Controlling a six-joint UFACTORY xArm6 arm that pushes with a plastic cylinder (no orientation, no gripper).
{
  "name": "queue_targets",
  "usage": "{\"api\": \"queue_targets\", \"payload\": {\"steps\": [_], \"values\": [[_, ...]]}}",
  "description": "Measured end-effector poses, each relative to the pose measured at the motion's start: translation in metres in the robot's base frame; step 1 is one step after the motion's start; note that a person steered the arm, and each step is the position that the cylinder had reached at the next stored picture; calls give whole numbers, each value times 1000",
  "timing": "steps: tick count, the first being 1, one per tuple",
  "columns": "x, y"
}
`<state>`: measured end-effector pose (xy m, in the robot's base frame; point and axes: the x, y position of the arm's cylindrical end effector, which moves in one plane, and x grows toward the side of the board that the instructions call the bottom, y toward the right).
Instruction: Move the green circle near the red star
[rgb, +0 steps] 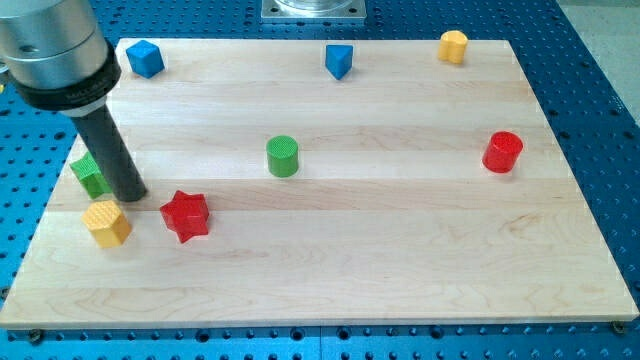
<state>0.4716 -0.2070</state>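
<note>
The green circle (283, 156) stands near the middle of the wooden board, a little left of centre. The red star (185, 214) lies to its lower left, well apart from it. My tip (131, 194) rests on the board just left of the red star, between it and a green block (89, 174) that the rod partly hides. My tip is far to the left of the green circle and touches neither it nor the star.
A yellow block (107, 222) lies just below my tip. A blue cube (145, 58) sits at top left, a blue block (339, 61) at top centre, a yellow block (453, 46) at top right, a red cylinder (502, 152) at right. The board's edge (320, 322) runs along the bottom.
</note>
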Motion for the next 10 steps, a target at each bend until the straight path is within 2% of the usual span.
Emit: {"api": "queue_targets", "payload": {"steps": [2, 4, 5, 6, 7, 8, 9, 10], "values": [[-8, 62], [-62, 141], [-81, 145], [-77, 212], [-55, 183], [2, 116], [47, 107], [77, 176]]}}
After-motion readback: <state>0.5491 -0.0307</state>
